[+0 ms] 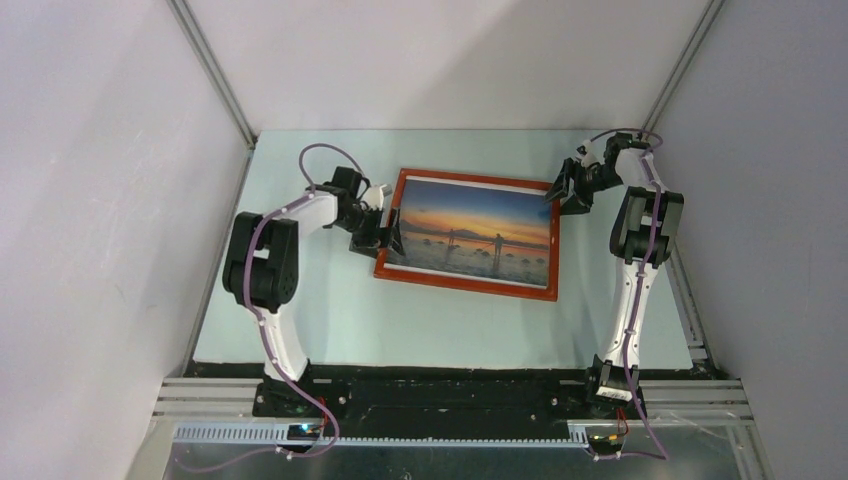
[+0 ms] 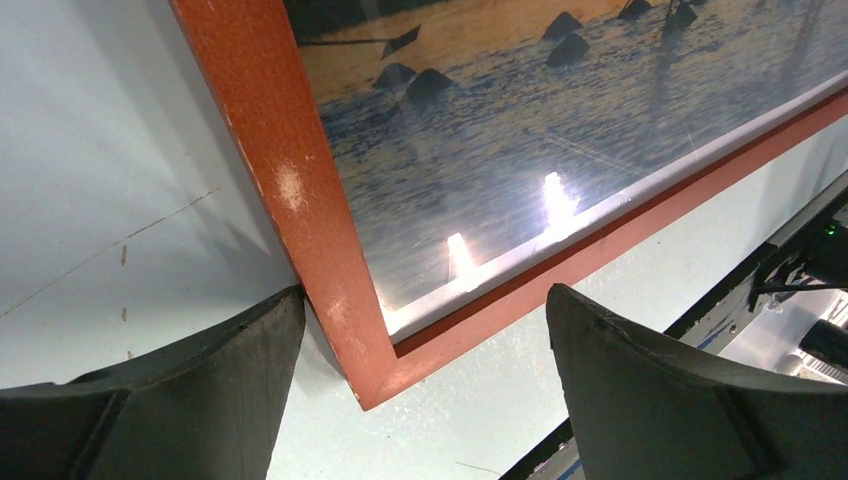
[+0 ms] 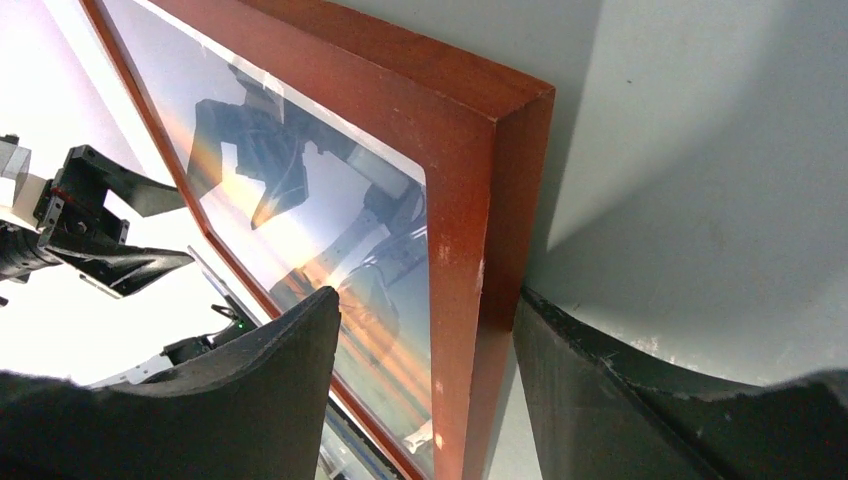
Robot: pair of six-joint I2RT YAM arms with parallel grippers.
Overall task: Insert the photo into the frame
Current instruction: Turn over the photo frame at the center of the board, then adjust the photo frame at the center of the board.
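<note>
The photo lies inside the frame, flat on the tabletop. The left end effector straddles the frame's near-left corner with its fingers spread, gripping nothing. The right end effector, released, brackets the far-right corner. Both arms reach forward with their elbows bent outward.

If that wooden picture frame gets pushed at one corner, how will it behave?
Probably stiff: the frame has solid-looking wooden moulding, so it should move as one piece. Flat on the smooth table, it would likely slide and pivot, not tip. Its glossy front may be slippery.
</note>
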